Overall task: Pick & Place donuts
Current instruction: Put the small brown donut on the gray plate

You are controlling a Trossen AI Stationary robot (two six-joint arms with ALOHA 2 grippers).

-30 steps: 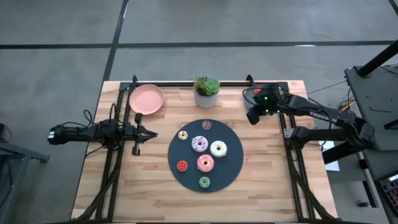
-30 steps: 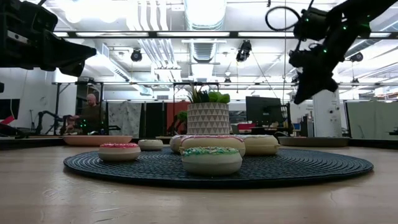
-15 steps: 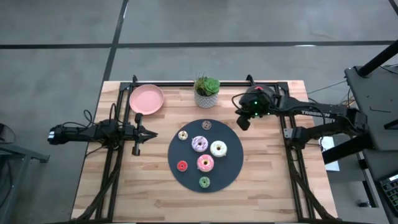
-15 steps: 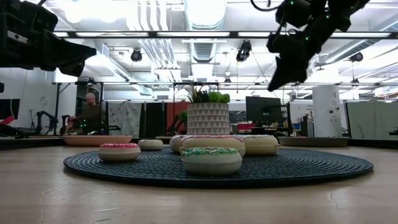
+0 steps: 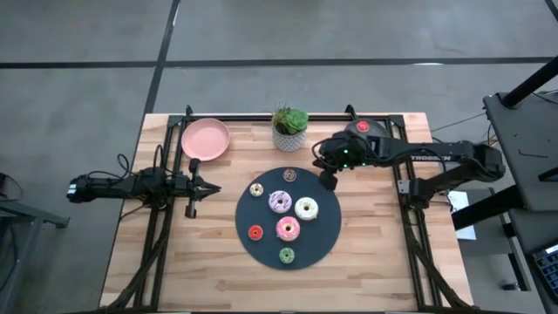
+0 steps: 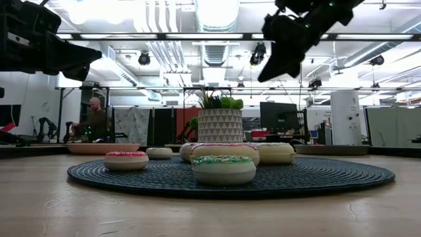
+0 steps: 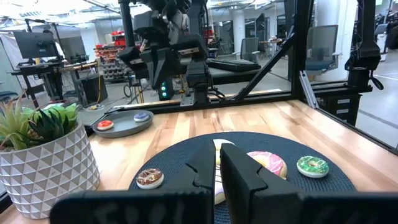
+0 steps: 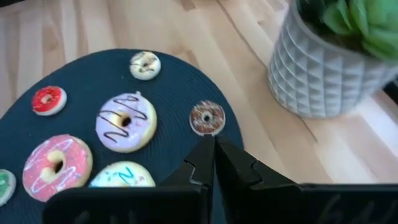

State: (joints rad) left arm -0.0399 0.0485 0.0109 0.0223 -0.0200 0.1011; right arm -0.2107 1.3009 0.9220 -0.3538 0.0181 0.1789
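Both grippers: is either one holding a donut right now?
No. The right gripper and the left gripper are both shut on nothing.

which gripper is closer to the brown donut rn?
Right. The right gripper hangs shut just beside the brown donut at the mat edge; the left gripper waits shut, farther off.

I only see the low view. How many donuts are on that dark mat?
Observer: Seven donuts lie on the dark round disc, counted from the high view.
Operator: What's the arm up top pointing at?
Observer: The right gripper, shut, hovers at the disc's edge, aimed at the brown donut.
Operator: Any more hiding?
Observer: Yes. The left wrist view shows a red donut and a blue donut on a grey plate.
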